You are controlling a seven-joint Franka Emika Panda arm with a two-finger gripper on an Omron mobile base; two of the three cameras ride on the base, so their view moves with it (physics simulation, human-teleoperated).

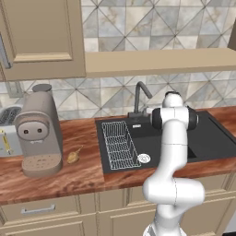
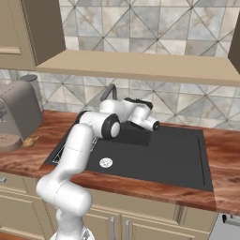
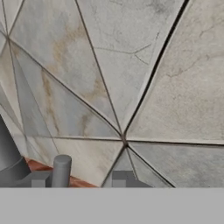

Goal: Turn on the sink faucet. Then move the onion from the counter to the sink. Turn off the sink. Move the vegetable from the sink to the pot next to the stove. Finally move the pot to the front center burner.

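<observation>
The faucet (image 1: 140,97) stands at the back rim of the sink (image 1: 212,138). The tool (image 3: 78,181) is up against the tiled wall just beside the faucet's base, jaws apart with the faucet's lever between them. The onion (image 1: 73,157) lies on the surface (image 1: 78,173) left of the sink, beside the coffee machine (image 1: 39,133).

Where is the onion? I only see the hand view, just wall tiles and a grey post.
Observer: The onion lies on the wooden counter, right beside the coffee machine.
Operator: Is water running yet?
Observer: No stream shows under the faucet over the black sink.
Operator: Is anything in the sink?
Observer: A wire rack sits in its left part, on the side nearer the onion.
</observation>
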